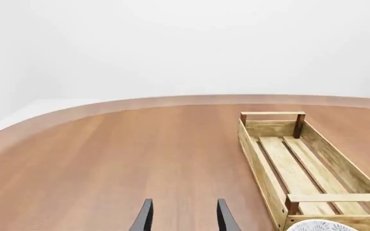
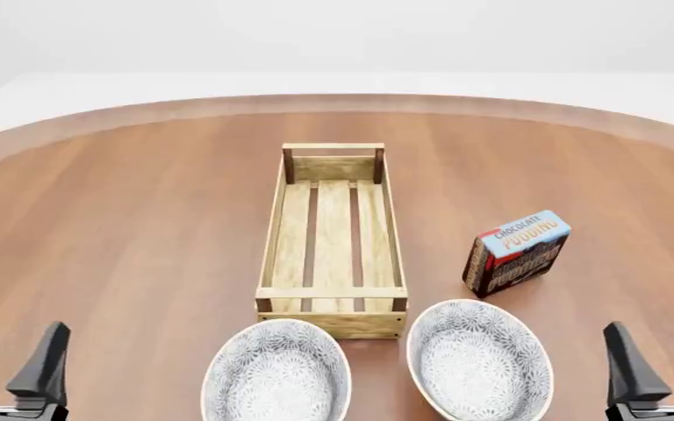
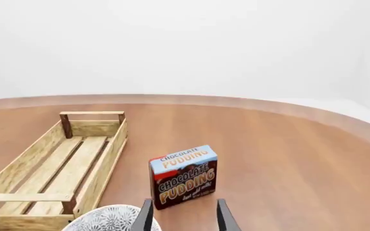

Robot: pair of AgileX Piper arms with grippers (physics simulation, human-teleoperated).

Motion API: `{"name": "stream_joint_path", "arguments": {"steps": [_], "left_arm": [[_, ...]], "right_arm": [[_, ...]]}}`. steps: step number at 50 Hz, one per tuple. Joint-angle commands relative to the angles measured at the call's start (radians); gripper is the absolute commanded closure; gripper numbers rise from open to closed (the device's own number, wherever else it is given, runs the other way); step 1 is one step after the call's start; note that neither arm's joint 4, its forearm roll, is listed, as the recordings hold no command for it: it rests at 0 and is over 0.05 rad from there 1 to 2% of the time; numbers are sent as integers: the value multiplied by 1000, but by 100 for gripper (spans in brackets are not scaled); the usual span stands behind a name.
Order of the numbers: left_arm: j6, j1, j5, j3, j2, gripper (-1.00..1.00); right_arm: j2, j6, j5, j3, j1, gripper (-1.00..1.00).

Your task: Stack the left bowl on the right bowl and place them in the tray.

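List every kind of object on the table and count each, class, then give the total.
Bowls: 2, left bowl and right bowl
Tray: 1
Pudding box: 1
Total: 4

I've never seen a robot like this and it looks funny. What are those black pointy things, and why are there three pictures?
The black pointy things are the robot's jaws, its pinchers for grabbing. It has two arms: the left gripper and the right gripper. Both are open and hold nothing.

One picture comes from a camera above and behind the arms. The other two come from small cameras riding on each arm, looking along its pinchers.

On the brown table lie a long wooden tray, with nothing in it, two patterned bowls in front of it, the left bowl and the right bowl, and a chocolate pudding box to the tray's right. It is all computer-drawn, not real.
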Motion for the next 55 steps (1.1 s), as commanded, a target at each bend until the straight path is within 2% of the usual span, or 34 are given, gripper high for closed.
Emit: {"name": "stream_joint_path", "arguments": {"steps": [1, 14, 17, 18, 19, 20, 21, 22, 23, 26, 29, 30, 32, 33, 34, 35, 36, 38, 40, 43, 48, 50, 54, 55], "left_arm": [[0, 0, -1, -3, 5, -100], [0, 0, -1, -3, 5, -100], [0, 0, -1, -3, 5, -100], [0, 0, -1, -3, 5, -100], [0, 0, -1, -3, 5, -100], [0, 0, -1, -3, 5, -100], [0, 0, -1, -3, 5, -100], [0, 0, -1, -3, 5, -100], [0, 0, -1, -3, 5, -100], [0, 0, -1, -3, 5, -100], [0, 0, -1, -3, 5, -100], [0, 0, -1, -3, 5, -100], [0, 0, -1, -3, 5, -100], [0, 0, -1, -3, 5, -100], [0, 0, -1, -3, 5, -100], [0, 0, -1, -3, 5, -100], [0, 0, -1, -3, 5, -100], [0, 0, -1, -3, 5, -100], [0, 0, -1, -3, 5, -100], [0, 0, -1, -3, 5, -100], [0, 0, -1, -3, 5, -100], [0, 0, -1, -3, 5, -100], [0, 0, -1, -3, 5, -100], [0, 0, -1, -3, 5, -100]], "right_arm": [[3, -10, -1, -1, -1, -100], [4, -25, 4, -8, -18, -100], [-3, -90, 16, -56, 30, -100], [18, -21, 64, -66, -6, -100], [5, 40, 81, -76, 38, -100], [4, 40, 82, -76, 38, -100], [39, -41, 79, -87, 23, -100], [41, -41, 77, -87, 23, -100], [30, -9, 134, -146, 72, -100], [52, 19, 176, -213, 101, -100], [126, 21, 210, -299, 150, -100], [180, 22, 220, -335, 206, -100], [212, 1, 226, -352, 211, -100], [226, -6, 244, -385, 205, -100], [300, 27, 283, -465, 268, -100], [300, 27, 283, -466, 268, -100], [316, 7, 298, -489, 279, -100], [373, 14, 340, -559, 323, -100], [417, -11, 386, -631, 369, -100], [493, -17, 457, -739, 426, -100], [577, -26, 527, -846, 479, -100], [635, -18, 571, -906, 515, -100], [684, -14, 612, -956, 535, -100], [732, 36, 634, -973, 561, -100]]}}
